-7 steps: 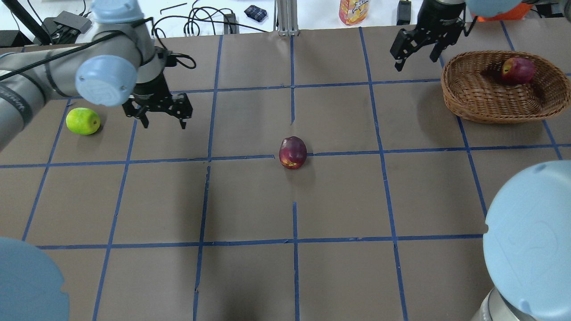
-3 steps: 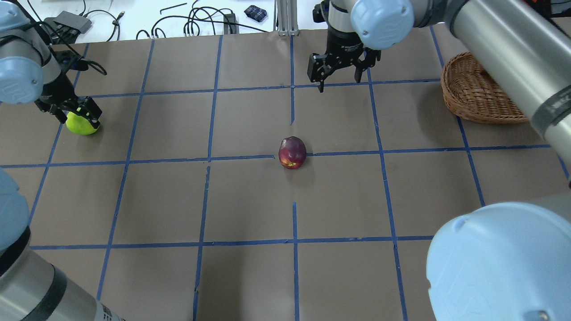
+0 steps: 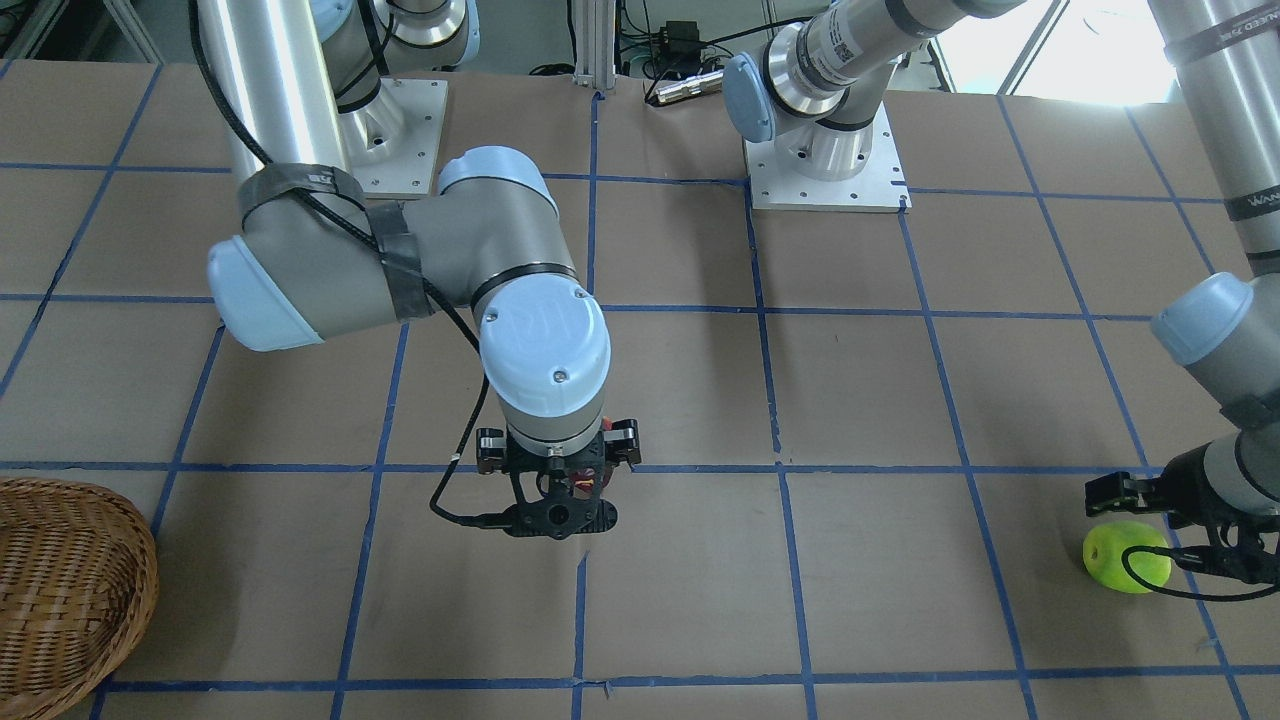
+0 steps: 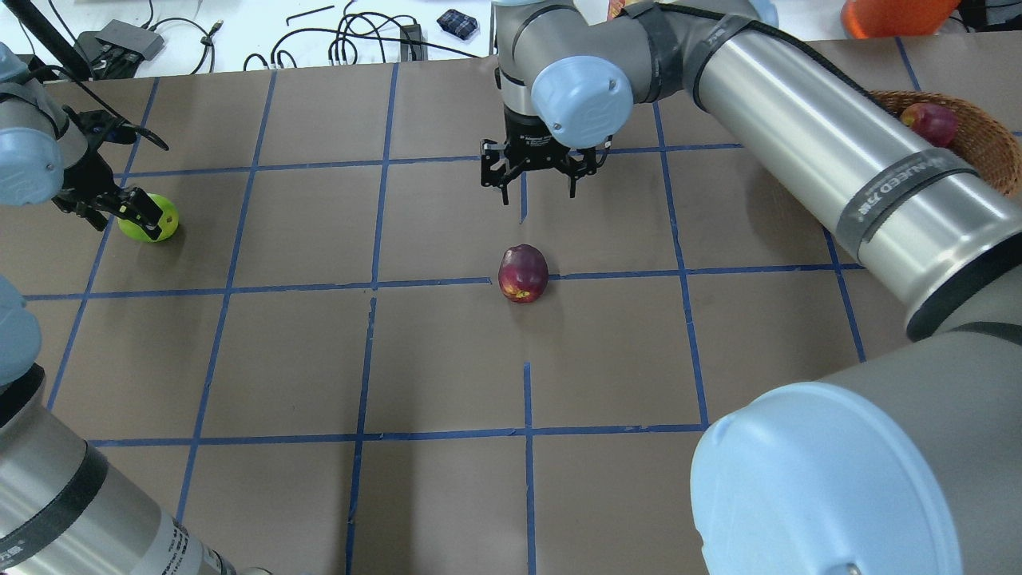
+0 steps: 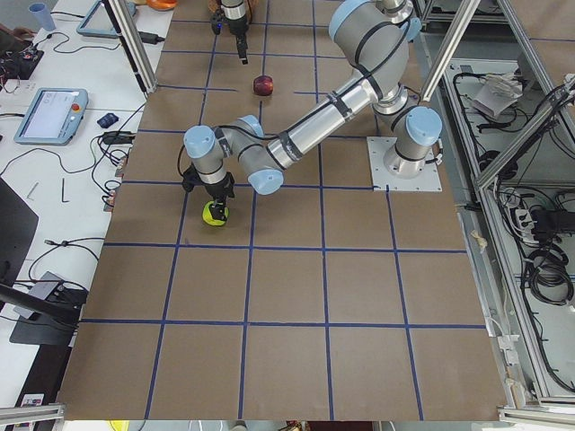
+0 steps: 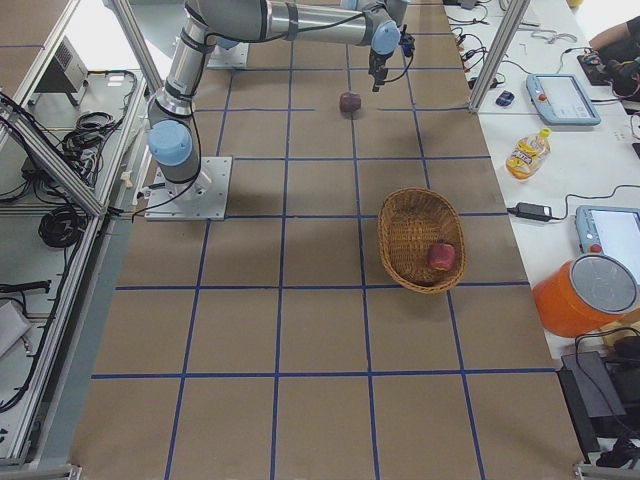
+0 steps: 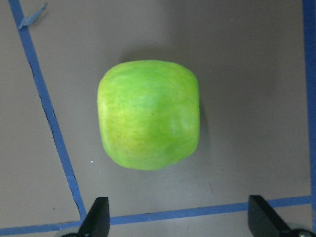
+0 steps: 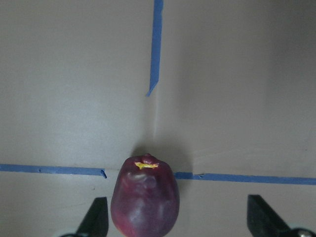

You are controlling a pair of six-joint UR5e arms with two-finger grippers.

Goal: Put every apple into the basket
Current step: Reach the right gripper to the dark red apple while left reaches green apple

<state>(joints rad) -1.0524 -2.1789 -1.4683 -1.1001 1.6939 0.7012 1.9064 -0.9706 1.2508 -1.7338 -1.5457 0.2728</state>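
Observation:
A lime green apple lies at the table's far left, also seen in the wrist view. My left gripper hangs over it, open, fingertips straddling its near side without touching. A dark maroon apple rests at the table's centre. My right gripper is open, a little beyond and above it, with the apple low between its fingertips. A red apple lies inside the wicker basket at the far right.
Cables and small devices lie on the white bench beyond the table's far edge. A yellow bottle and an orange bucket stand on that bench near the basket. The right arm's long link crosses in front of the basket.
The right gripper has swung left from beside the basket to just beyond the maroon apple. The left gripper has moved left onto the green apple. Both stayed open.

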